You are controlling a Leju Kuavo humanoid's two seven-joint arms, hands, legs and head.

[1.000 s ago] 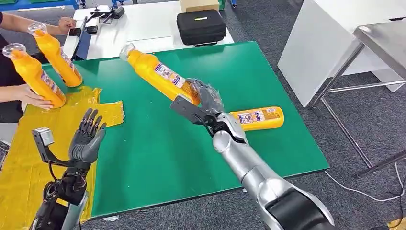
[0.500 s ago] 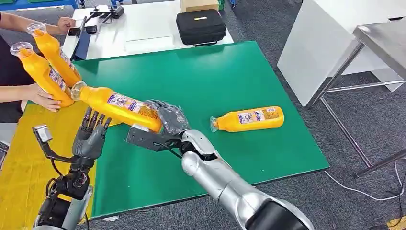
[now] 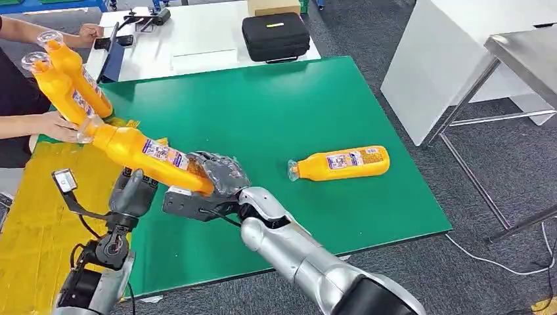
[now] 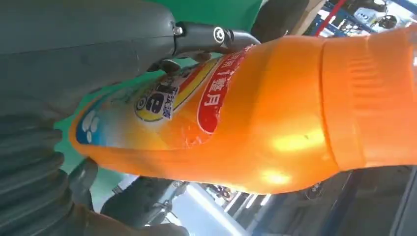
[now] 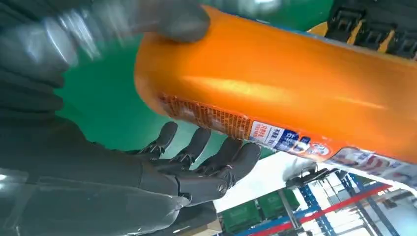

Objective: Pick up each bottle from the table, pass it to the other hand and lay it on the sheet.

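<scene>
The robot's right arm reaches across its body, its right hand (image 3: 220, 172) wrapped around the base of an orange bottle (image 3: 141, 149). The left hand (image 3: 133, 191) is raised just beneath the bottle, apparently touching it, though its grasp cannot be made out.

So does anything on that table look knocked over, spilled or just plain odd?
No spill shows. One bottle lies on its side on the green table, still to be picked up. The yellow sheet looks crumpled. Two bottles stand upright, a person's hand at one of them.
</scene>
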